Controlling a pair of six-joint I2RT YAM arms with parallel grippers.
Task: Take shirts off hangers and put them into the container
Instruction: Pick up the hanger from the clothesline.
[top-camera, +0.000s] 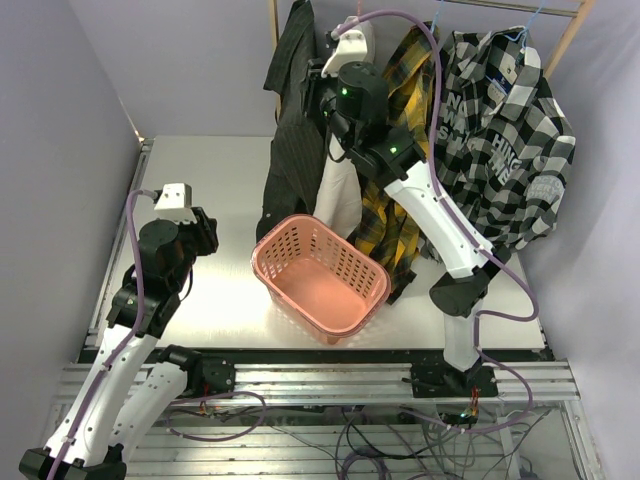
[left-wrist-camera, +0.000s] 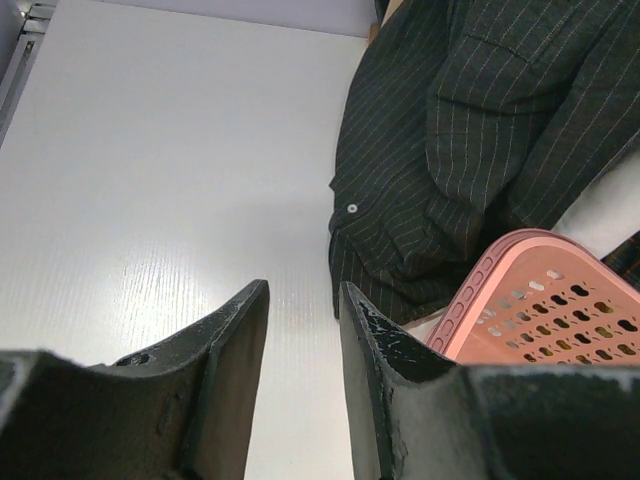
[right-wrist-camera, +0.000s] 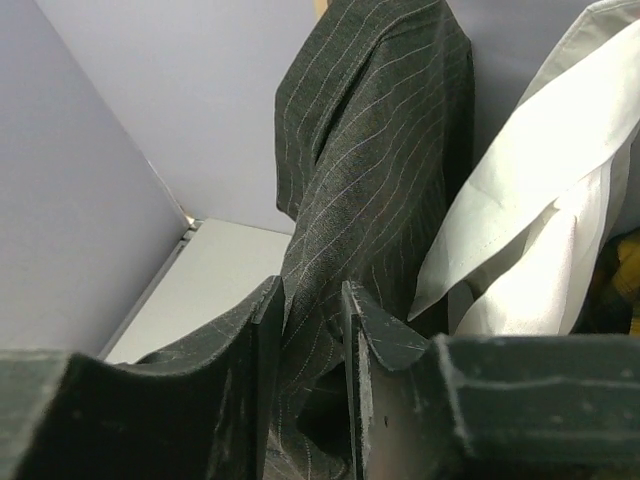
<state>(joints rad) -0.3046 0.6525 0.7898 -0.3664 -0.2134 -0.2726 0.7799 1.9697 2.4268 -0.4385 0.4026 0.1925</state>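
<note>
The pinstriped shirt (top-camera: 290, 140) hangs at the left end of the rack (top-camera: 572, 35), its hem down at the far-left corner of the basket (top-camera: 262, 255). The white shirt (top-camera: 343, 195), plaid shirt (top-camera: 400, 90) and checked shirt (top-camera: 510, 150) hang in turn to its right.

Right arm: raised and stretched to the rack top, between the pinstriped and white shirts. The right gripper (right-wrist-camera: 312, 290) has its jaws narrowly apart with pinstriped cloth in the gap. Whether the cloth is pinched cannot be told.

Left arm: folded low over the left half of the table (top-camera: 200, 170). The left gripper (left-wrist-camera: 303, 290) points toward the pinstriped hem, jaws parted, with only bare table seen between them.

The basket stands near the table's centre, apart from the left gripper. The table is pale with a faint grain. The walls (top-camera: 60, 120) are plain lavender-grey.

A light blue hanger hook (top-camera: 527, 28) shows above the checked shirt. On that shirt the letters "HING" are legible. The rest is broken by folds.
</note>
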